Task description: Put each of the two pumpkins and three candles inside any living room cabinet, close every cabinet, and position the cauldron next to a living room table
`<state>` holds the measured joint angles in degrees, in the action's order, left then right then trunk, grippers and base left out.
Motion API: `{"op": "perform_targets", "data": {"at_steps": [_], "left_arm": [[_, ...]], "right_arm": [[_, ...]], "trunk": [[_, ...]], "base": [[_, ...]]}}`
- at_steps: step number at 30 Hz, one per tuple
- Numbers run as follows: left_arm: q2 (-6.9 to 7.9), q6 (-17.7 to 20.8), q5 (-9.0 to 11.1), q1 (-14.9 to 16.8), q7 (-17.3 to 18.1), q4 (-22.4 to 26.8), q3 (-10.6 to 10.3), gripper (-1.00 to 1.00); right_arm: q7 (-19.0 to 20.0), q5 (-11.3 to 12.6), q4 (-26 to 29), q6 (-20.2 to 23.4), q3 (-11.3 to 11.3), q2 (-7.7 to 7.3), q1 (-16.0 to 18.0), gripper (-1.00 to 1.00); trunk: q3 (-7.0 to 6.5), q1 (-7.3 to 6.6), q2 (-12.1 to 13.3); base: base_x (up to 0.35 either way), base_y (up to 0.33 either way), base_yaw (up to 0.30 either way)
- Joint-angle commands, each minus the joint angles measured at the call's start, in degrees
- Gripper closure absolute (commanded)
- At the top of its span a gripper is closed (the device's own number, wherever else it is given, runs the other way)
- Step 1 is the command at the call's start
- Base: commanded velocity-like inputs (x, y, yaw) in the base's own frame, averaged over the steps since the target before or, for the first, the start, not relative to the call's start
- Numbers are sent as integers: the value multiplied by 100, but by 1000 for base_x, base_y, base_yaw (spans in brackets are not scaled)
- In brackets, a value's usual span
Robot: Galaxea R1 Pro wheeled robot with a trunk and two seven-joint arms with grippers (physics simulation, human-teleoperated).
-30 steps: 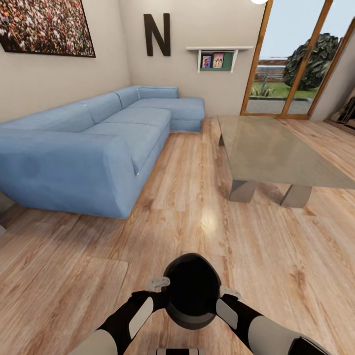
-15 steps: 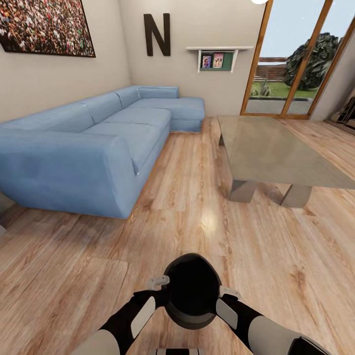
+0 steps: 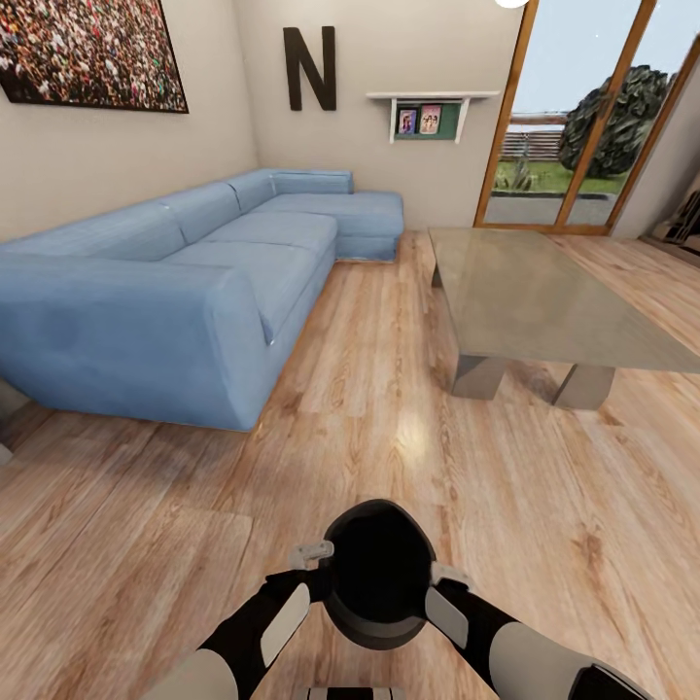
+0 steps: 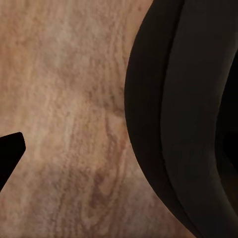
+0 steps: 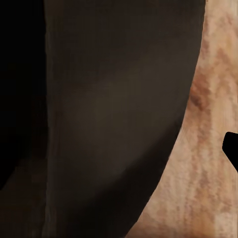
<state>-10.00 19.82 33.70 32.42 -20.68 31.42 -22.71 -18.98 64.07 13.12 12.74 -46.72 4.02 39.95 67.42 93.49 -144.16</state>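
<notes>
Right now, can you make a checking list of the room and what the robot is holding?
Surface: wooden floor, bare boards near the robot.
Job's things: black cauldron between both arms; glass table ahead on the right, not beside it yet.
Clutter: nothing seen.
Grippers: left gripper and right gripper against the cauldron's sides; grip cannot be judged.
Cables: nothing seen.
Surroundings: blue sofa, letter N, wall shelf, glass doors.

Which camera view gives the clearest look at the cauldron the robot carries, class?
The head view: it shows the whole cauldron, round and black with its open mouth up, between both arms above the wooden floor. The left wrist view and right wrist view show just a dark curved wall, close up.
</notes>
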Motion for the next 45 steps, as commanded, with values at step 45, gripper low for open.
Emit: {"op": "perform_targets", "data": {"at_steps": [45], "left_arm": [[0, 31, 101, 2, 38, 180, -611, -100]], "right_arm": [[60, 36, 613, 79, -30, -16, 4, -100]], "trunk": [[116, 12, -9]], "base": [[0, 0, 0]]}}
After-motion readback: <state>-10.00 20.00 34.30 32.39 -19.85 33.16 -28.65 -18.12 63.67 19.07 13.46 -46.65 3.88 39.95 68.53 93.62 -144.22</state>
